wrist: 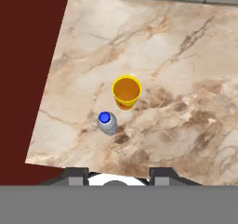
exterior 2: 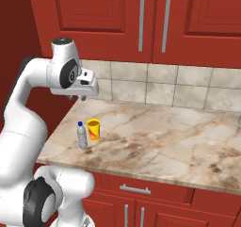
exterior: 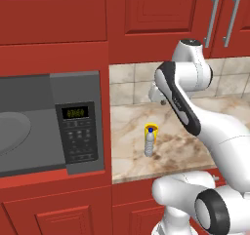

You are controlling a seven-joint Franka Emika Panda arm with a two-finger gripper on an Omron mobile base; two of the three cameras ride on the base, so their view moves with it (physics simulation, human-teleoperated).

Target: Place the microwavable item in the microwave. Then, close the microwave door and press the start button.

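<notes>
The yellow cup (wrist: 126, 91) stands upright on the marble surface (exterior 2: 179, 141), near its left end and not far from the front edge; its mouth is open upward and a red mark is on its side. Just beside it stands one clear water bottle (wrist: 107, 122) with a blue cap, also upright; in the hand view a small gap is between the two, so they do not touch. In the left base view the bottle (exterior: 149, 142) stands in front of the cup (exterior: 151, 128) and hides most of it, and in the right base view the bottle (exterior 2: 82, 135) is to the left of the cup (exterior 2: 93, 129). The bottle is therefore the one thing close enough to be in the way on that side. To the left of the surface, set in the red cabinet wall, is the microwave (exterior: 73, 127), with a dark keypad and a green display; its inside with the round turntable (exterior: 12, 131) is visible. The hand (exterior 2: 76, 98) hangs above the left front part of the surface, well above the cup and the bottle, and looks down on them. Its fingers (wrist: 76, 174) stand apart, about half open, and they hold nothing and touch nothing. I count one cup, one bottle and one microwave.
</notes>
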